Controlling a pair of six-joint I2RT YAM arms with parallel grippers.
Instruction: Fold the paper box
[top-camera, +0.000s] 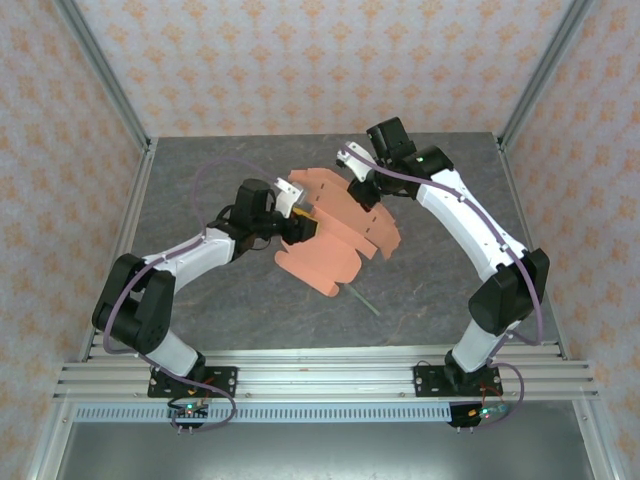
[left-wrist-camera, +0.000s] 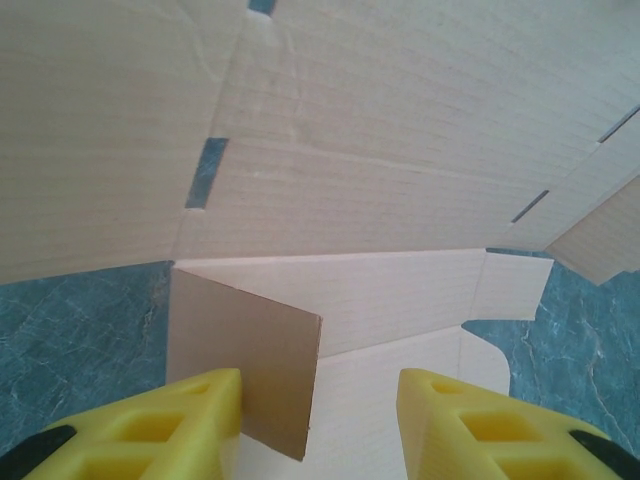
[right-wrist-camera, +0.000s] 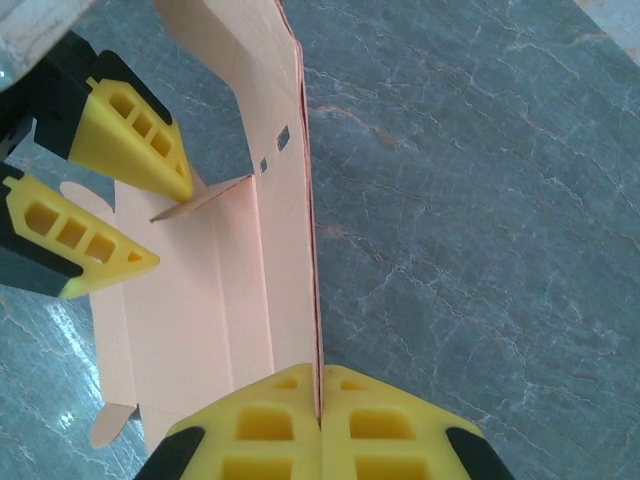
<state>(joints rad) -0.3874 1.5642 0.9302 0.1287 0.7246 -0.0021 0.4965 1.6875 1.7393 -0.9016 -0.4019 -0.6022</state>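
Note:
The paper box (top-camera: 345, 245) is a salmon-orange die-cut sheet, partly raised off the table between both arms. My right gripper (right-wrist-camera: 320, 400) is shut on the edge of one panel (right-wrist-camera: 285, 150), which stands upright, seen edge-on. My left gripper (left-wrist-camera: 320, 415) is open over the sheet's inner face. A small flap (left-wrist-camera: 250, 360) stands up between its yellow fingers (left-wrist-camera: 195, 420), touching the left one, with a wide gap to the other. In the right wrist view the left gripper (right-wrist-camera: 172, 225) straddles that flap (right-wrist-camera: 215, 193). From above, the left gripper (top-camera: 303, 222) is at the sheet's left side and the right gripper (top-camera: 358, 190) at its far side.
A thin greenish stick (top-camera: 362, 298) lies on the grey marbled table (top-camera: 200, 290), just in front of the sheet. Metal frame posts (top-camera: 105, 70) and patterned walls close in the table on three sides. The arm bases sit on the near rail (top-camera: 320, 380).

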